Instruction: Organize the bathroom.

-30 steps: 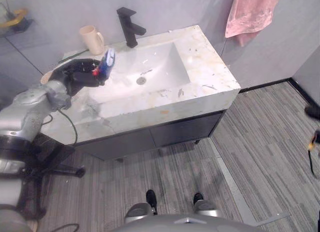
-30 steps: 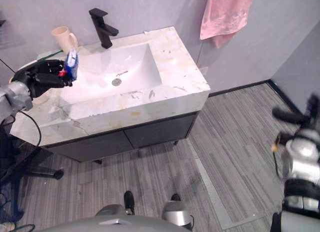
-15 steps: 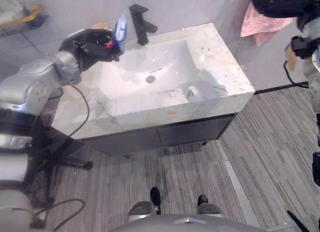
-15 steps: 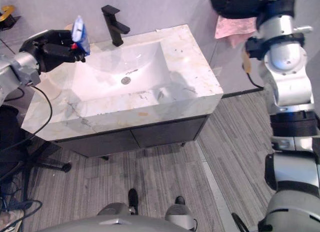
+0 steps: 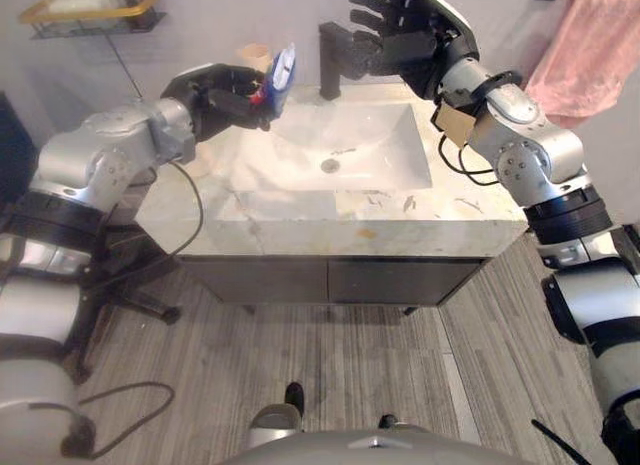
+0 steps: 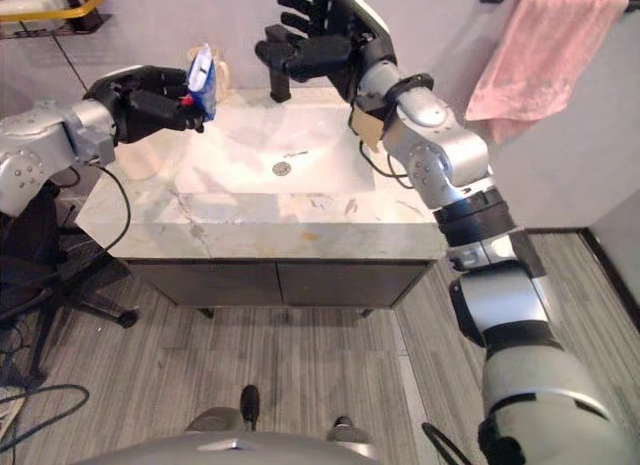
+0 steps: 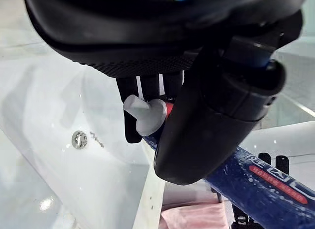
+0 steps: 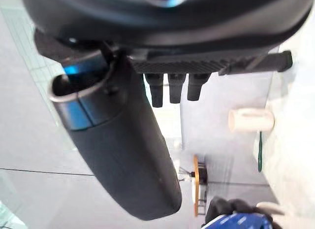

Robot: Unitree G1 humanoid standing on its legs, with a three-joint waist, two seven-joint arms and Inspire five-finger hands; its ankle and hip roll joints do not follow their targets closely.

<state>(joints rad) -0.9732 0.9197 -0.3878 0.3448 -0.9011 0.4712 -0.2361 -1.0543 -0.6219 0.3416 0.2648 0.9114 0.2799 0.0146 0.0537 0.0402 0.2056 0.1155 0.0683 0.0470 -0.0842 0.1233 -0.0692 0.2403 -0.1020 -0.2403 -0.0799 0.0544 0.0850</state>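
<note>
Marble vanity (image 5: 420, 225) fills the space below my arms. My left hand (image 5: 215, 93) is curled round a blue toothpaste tube (image 5: 283, 70), held above the basin's back left corner. It looks light, soft and crushable, best gripped mid-body. My right hand (image 5: 395, 35) hovers spread-fingered by the faucet (image 5: 329, 57). The cup (image 6: 218, 73) is mostly hidden behind the tube.
</note>
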